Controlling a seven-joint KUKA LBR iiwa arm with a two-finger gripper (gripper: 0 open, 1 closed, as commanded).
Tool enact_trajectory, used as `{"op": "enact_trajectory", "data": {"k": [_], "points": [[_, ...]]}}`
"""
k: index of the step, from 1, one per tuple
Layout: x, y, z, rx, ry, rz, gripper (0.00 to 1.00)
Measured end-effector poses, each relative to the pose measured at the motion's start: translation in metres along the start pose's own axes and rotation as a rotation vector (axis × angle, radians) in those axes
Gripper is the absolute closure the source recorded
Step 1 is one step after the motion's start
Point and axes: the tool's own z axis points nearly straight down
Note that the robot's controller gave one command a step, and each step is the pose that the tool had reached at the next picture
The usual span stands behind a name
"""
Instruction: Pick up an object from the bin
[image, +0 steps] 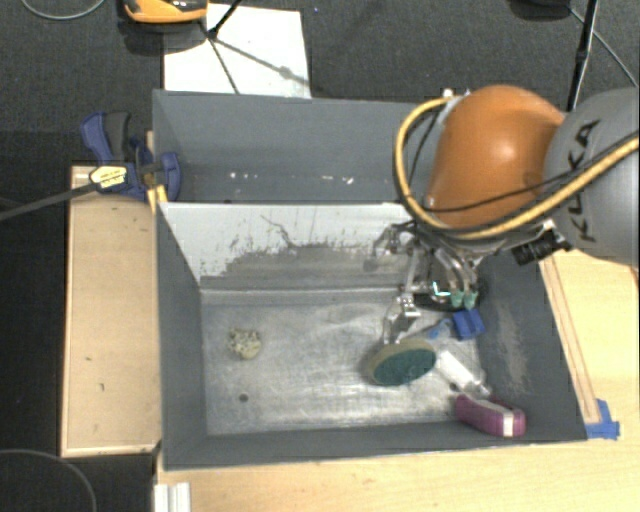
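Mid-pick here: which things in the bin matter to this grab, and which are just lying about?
In play: gripper, down in the right half of the bin; round green disc right beside it.
Lying about: blue piece, white tube, purple block near the right corner; pale crumpled lump at left.

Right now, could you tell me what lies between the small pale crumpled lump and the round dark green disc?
Nothing: the camera view shows only bare grey metal bin floor between the pale crumpled lump and the dark green disc.

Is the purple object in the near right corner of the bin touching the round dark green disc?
Apart. The camera view shows bare bin floor between the purple object and the green disc.
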Motion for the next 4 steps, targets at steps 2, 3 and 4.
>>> {"op": "enact_trajectory", "data": {"k": [2, 3, 4], "points": [[0.007, -0.061, 0.169, -0.003, -0.008, 0.288, 0.00], [0.004, -0.061, 0.165, -0.004, -0.023, 0.288, 1.00], [0.001, -0.057, 0.024, -0.003, -0.014, 0.307, 1.00]]}}
